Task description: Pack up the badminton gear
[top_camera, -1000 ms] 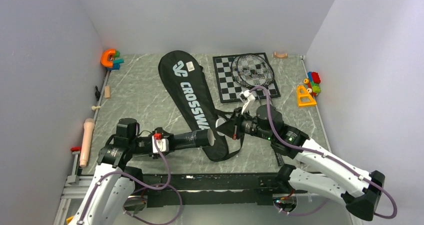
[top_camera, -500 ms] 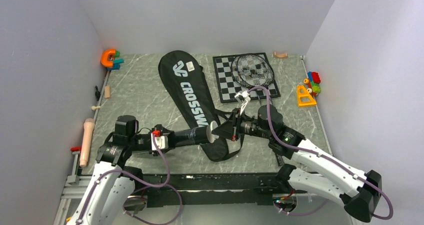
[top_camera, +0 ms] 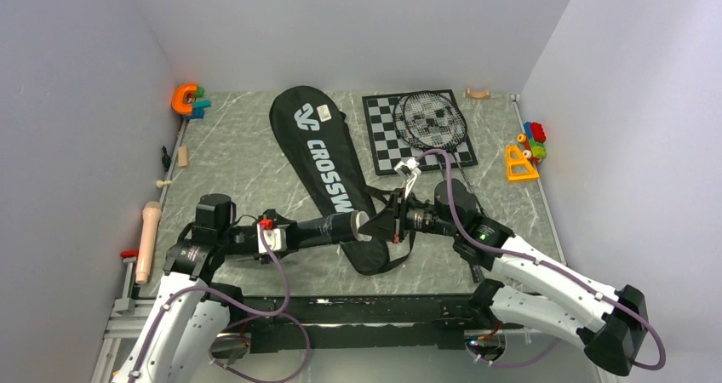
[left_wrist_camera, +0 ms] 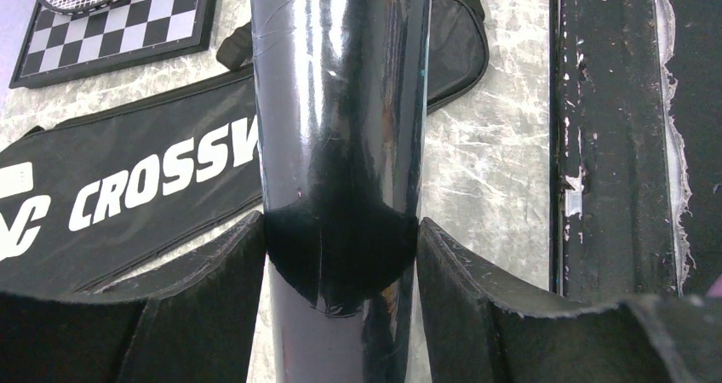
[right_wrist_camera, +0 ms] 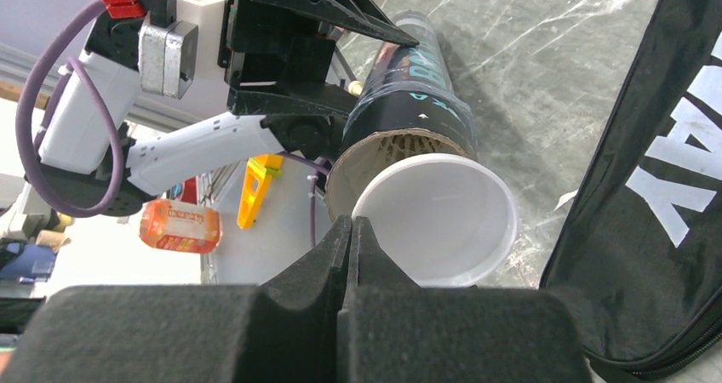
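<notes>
Slightly offset, lid (right_wrist_camera: 434,220) rim overlaps tube (right_wrist_camera: 413,85) mouth, pinched by right fingers (right_wrist_camera: 311,268)

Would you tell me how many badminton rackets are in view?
2: the rackets lie with their heads on the chessboard, far side; another could be stacked under them or hidden.
</notes>
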### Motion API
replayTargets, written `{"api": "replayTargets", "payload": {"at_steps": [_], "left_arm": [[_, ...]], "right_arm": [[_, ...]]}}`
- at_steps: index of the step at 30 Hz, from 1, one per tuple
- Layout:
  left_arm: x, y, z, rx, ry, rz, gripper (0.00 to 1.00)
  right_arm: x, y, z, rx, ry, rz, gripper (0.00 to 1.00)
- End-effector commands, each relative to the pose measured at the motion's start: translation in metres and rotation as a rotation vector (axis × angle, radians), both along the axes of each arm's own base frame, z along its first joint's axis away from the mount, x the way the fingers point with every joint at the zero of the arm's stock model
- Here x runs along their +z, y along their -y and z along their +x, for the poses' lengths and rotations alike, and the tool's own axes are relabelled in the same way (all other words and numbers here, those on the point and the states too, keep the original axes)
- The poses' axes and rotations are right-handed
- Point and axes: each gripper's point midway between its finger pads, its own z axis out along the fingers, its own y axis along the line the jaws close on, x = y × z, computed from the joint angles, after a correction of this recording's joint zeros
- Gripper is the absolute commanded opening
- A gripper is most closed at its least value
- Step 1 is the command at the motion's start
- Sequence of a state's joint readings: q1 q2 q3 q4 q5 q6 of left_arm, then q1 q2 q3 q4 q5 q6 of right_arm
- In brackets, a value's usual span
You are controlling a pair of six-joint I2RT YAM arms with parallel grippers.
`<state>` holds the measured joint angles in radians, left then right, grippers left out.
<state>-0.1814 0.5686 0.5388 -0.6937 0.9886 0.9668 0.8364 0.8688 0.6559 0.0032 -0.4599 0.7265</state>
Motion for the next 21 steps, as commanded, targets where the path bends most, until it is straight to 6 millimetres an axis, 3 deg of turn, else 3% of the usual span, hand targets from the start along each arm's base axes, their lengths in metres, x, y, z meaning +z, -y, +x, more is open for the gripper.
{"api": "replayTargets", "payload": {"at_steps": [1,15,21], "left_arm": [[0.0267,0.0065,0.0043,-0.048,0.099,-0.032,0.00],[0.0196,0.0053,-0.0005,-0.058,0.104,-0.021,0.00],[0.0193,0.0056,-0.0001,-0.058,0.104,-0.025,0.00]], "right_arm": [[0.0203,-0.0059,-0.0012,0.036,0.043,0.061,0.00],[0.0288,-0.0098,-0.0054,0.070,0.063,0.107,0.00],[0.0226,-0.0130,-0.0048,0.081,0.045,0.103,0.00]]}}
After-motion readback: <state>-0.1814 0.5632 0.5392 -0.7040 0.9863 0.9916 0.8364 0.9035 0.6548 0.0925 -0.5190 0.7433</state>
